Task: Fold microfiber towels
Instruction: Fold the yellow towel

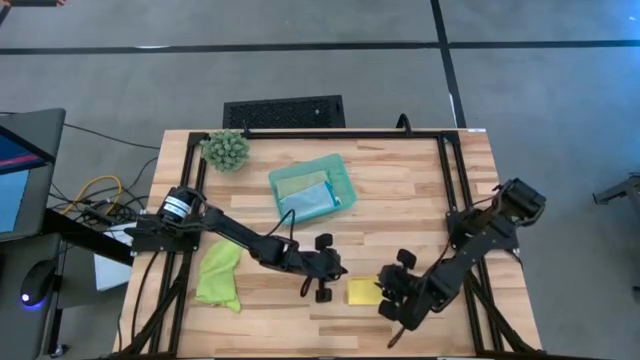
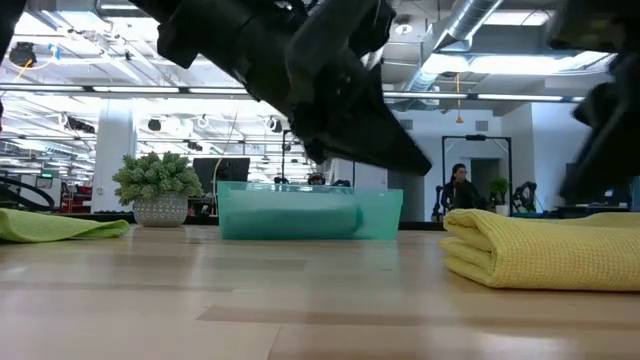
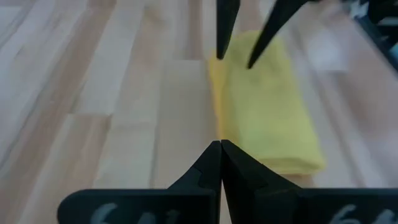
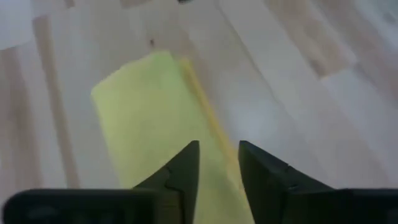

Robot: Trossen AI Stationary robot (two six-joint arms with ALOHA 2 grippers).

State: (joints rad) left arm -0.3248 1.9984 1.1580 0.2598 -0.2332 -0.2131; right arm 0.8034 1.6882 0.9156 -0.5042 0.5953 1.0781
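The left gripper (image 3: 220, 163) has its fingers pressed together with nothing between them, pointing across the wooden desk (image 1: 400, 200) at the folded yellow towel (image 3: 267, 115), which lies just beyond its tips. From the other side the right gripper (image 4: 219, 163) hangs over the same yellow towel (image 4: 155, 118) with its fingers a little apart, empty, one edge of the cloth showing in the gap below them. Seen from overhead, that towel (image 1: 362, 291) sits near the front of the desk between the two grippers, the left gripper (image 1: 322, 270) just beside it on one side and the right gripper (image 1: 395, 290) right at its other edge. Seen from desk level, it is a thick, neat fold (image 2: 540, 250). Well off to the left a lime green towel (image 1: 218, 274) lies crumpled beside the left arm. Farther back a teal plastic tray (image 1: 340, 172) holds a pale sage green towel (image 1: 298, 180) and a light blue towel (image 1: 308, 203), and a spiky green plant ball (image 1: 226, 149) stands near the back left corner
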